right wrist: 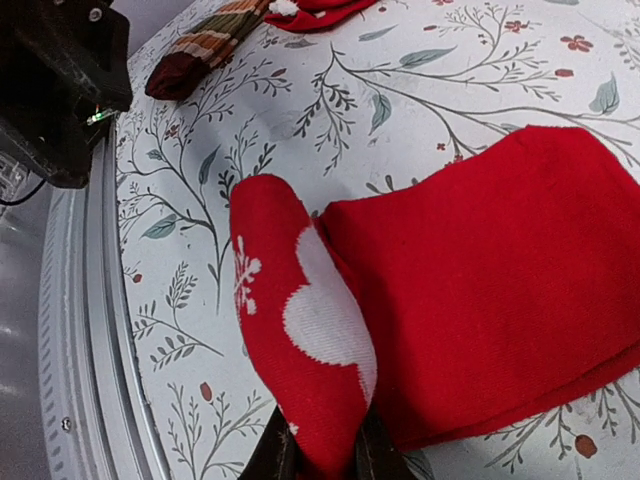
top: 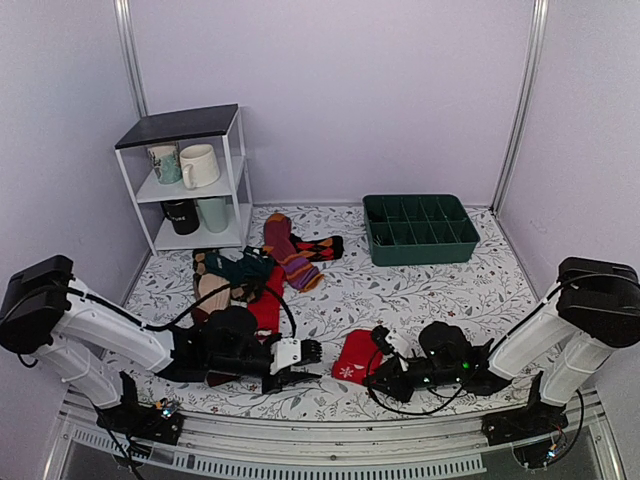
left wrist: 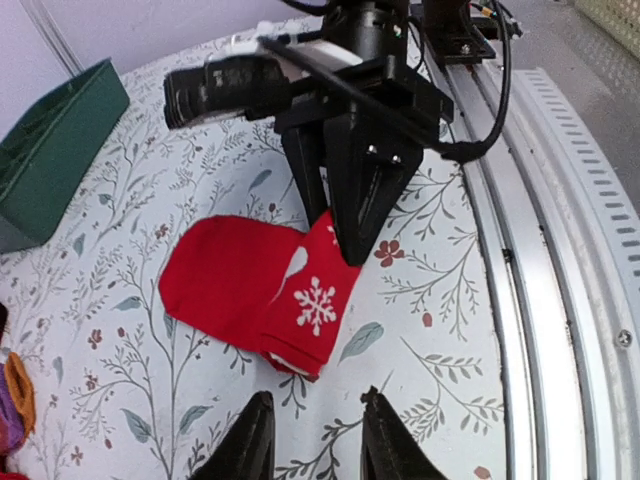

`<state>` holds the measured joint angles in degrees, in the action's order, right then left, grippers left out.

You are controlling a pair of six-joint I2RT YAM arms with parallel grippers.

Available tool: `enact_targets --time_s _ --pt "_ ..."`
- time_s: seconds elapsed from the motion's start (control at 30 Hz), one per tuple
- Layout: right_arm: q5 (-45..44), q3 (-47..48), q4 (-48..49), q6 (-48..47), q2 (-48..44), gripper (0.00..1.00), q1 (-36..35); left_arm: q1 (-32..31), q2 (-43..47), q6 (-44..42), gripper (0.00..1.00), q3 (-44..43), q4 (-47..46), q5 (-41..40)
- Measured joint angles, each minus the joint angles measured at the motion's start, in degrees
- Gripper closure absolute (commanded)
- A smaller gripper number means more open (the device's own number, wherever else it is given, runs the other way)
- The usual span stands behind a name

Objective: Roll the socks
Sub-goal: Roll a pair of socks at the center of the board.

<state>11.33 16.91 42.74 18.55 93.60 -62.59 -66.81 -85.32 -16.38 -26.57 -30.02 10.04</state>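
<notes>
At the bottom edge of the right wrist view, the right gripper [right wrist: 318,452] is nipped tight on the folded-over end of the socks [right wrist: 480,290]. The snowflake fold rises straight out of its jaws, probably held so a roll can start there. In the left wrist view, the left gripper [left wrist: 315,445] sits at the bottom of the frame, jaws partly apart and empty, likely poised to take a hold; the socks lie on the table [left wrist: 130,330] just above it at mid-frame, not touching its fingertips, and the tray [left wrist: 50,140] stands farther back at upper left.
</notes>
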Motion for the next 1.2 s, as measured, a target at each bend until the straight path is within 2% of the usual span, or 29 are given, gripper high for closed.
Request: enact_targets --time_s 0.1,0.4,0.47,0.83,1.1,1.13,1.2 --pt "4.07 1.09 -3.17 3.15 -0.37 0.89 1.33 -0.55 -0.04 -4.31 0.55 1.49 -4.50 -2.14" --pt "11.98 2.97 -7.65 8.74 -0.39 0.89 4.00 -1.14 -10.88 -13.84 0.41 0.48 -14.10 -5.75" --pt "12.74 3.13 -7.78 8.98 -0.20 0.89 4.15 -1.18 -11.93 -15.32 0.32 -0.26 -14.69 -5.49" --pt "14.47 3.45 -8.02 9.11 0.24 0.89 4.66 -1.42 -15.30 -16.59 0.33 -3.61 -15.06 1.16" --pt "15.19 3.56 -8.00 9.11 0.52 0.89 5.03 -1.46 -19.28 -16.57 0.34 -5.53 -13.84 1.44" --pt "15.23 3.56 -8.00 9.11 0.55 0.89 5.03 -1.46 -19.61 -16.55 0.34 -5.88 -13.75 1.36" --pt "15.37 3.61 -8.02 9.11 0.55 0.89 5.09 -1.46 -20.13 -16.44 0.42 -6.45 -13.70 1.22"
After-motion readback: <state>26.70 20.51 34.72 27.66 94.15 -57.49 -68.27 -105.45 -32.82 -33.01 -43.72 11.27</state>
